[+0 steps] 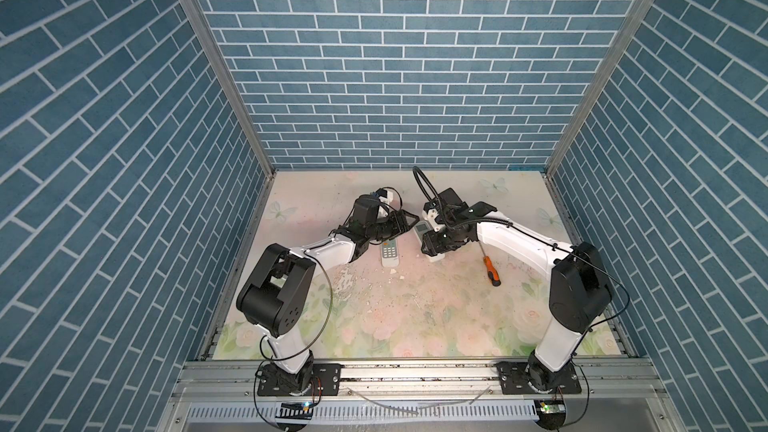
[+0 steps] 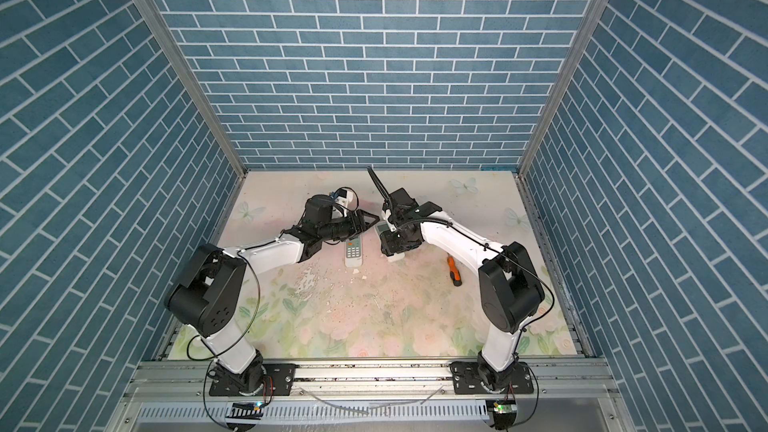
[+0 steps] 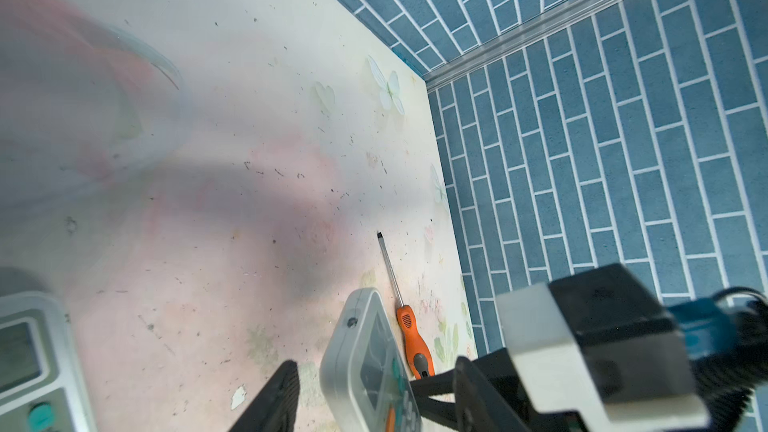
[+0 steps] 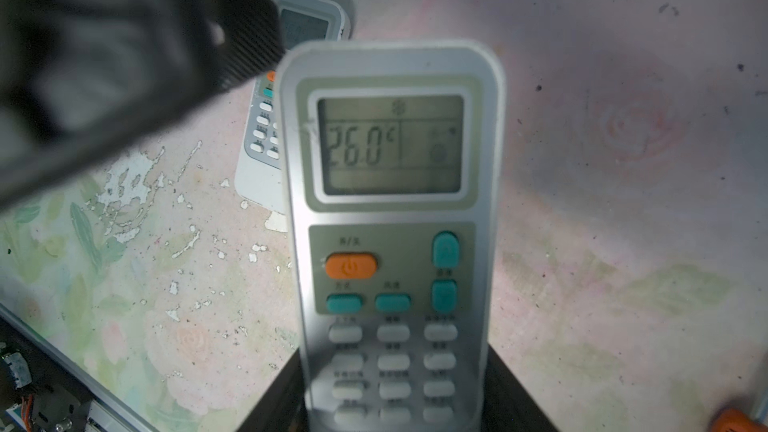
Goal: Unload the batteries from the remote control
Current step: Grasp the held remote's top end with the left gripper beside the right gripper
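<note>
A grey-white remote control (image 4: 392, 209), its display lit, is held off the flowered table with my right gripper (image 4: 392, 388) shut on its keypad end. In both top views it shows at the middle of the table (image 1: 421, 228). My left gripper (image 3: 365, 392) stands open just beside the remote's display end (image 3: 361, 351). One black finger (image 3: 276, 396) is a small gap away from the remote's side. From above, the left gripper (image 1: 409, 222) meets the right gripper (image 1: 428, 243) there. The batteries are hidden.
A second remote (image 1: 390, 253) lies face up on the table just left of the held one (image 4: 262, 135). An orange-and-black screwdriver (image 1: 490, 270) lies to the right, under my right forearm. Paint chips dot the table's middle (image 1: 345, 284).
</note>
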